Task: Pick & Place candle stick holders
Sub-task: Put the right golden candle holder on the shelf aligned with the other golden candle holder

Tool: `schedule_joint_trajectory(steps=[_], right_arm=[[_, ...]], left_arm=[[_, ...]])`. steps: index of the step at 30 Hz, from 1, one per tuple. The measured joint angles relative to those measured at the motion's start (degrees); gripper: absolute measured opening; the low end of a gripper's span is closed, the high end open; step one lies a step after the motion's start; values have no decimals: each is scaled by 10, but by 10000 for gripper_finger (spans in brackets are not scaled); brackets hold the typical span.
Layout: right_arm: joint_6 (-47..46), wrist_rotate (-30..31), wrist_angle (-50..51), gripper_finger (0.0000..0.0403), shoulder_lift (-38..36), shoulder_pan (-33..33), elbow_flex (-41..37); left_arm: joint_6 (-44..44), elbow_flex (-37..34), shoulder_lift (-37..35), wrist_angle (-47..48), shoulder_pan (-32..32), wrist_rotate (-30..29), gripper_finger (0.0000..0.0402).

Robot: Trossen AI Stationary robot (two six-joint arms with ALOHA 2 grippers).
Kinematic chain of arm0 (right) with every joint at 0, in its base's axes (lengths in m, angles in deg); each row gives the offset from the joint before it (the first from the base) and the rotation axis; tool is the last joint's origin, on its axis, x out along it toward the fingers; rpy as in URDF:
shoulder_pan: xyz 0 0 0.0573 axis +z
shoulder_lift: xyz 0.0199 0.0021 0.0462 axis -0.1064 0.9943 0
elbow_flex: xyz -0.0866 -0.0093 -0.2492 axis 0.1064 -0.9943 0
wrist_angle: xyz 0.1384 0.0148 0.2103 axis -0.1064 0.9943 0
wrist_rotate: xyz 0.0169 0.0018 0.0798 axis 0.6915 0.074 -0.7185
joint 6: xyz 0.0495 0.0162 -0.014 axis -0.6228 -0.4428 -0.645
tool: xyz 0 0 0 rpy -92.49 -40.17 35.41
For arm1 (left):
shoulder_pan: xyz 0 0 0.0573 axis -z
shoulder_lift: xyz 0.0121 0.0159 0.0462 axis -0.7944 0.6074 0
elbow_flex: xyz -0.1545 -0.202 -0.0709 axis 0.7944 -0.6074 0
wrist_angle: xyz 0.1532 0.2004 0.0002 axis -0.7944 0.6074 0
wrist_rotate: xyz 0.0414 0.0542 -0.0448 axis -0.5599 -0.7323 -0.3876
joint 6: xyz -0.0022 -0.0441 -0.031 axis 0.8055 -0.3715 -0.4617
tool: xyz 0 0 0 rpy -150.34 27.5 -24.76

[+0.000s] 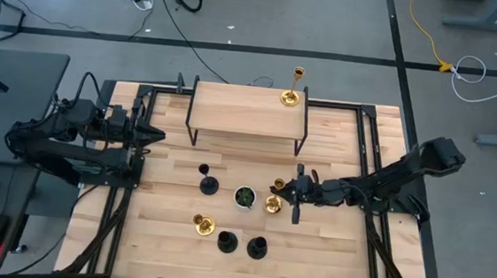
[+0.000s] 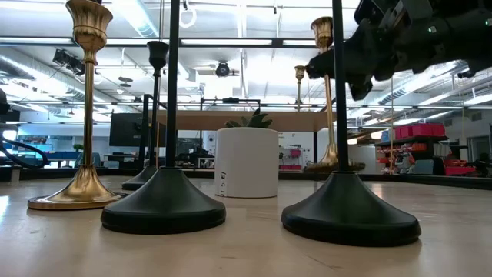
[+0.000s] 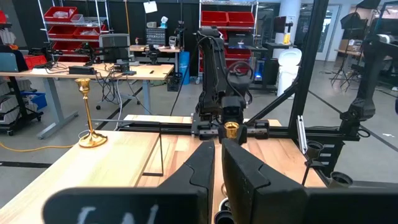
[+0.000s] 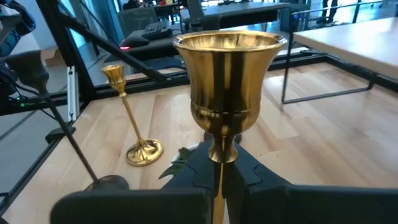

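Three black holders (image 1: 207, 183) (image 1: 226, 241) (image 1: 257, 246) and one gold holder (image 1: 202, 224) stand on their bases on the table. Another gold holder (image 1: 292, 95) stands on the wooden shelf (image 1: 249, 111) at the far side. My right gripper (image 1: 290, 194) is shut on a third gold holder (image 4: 227, 68) beside the white pot (image 1: 244, 196). My left gripper (image 1: 156, 133) is shut and empty at the table's left side, near the shelf's left end. My right gripper pinches the gold holder's thin stem (image 4: 217, 177), just under the cup, between its two fingers. The fingers come level from the table's right side and lie across the stem. The holder stays upright; in the low view its base (image 2: 332, 164) shows a little above the table.
The white pot with a green plant (image 2: 246, 161) stands just left of the held holder. The shelf's thin black legs (image 1: 194, 136) stand on the far half of the table. Black frame rails (image 1: 373, 246) run along both sides. Bare wood lies at the near right.
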Motion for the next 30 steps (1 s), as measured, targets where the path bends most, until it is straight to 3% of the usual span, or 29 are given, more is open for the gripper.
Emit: schedule_joint_trajectory(steps=[22,30], right_arm=[[77,0,125,9,-235,-111,0],[77,-60,165,8,-289,-198,13]], left_arm=[[0,0,0,0,0,0,34],[0,0,0,0,0,0,34]])
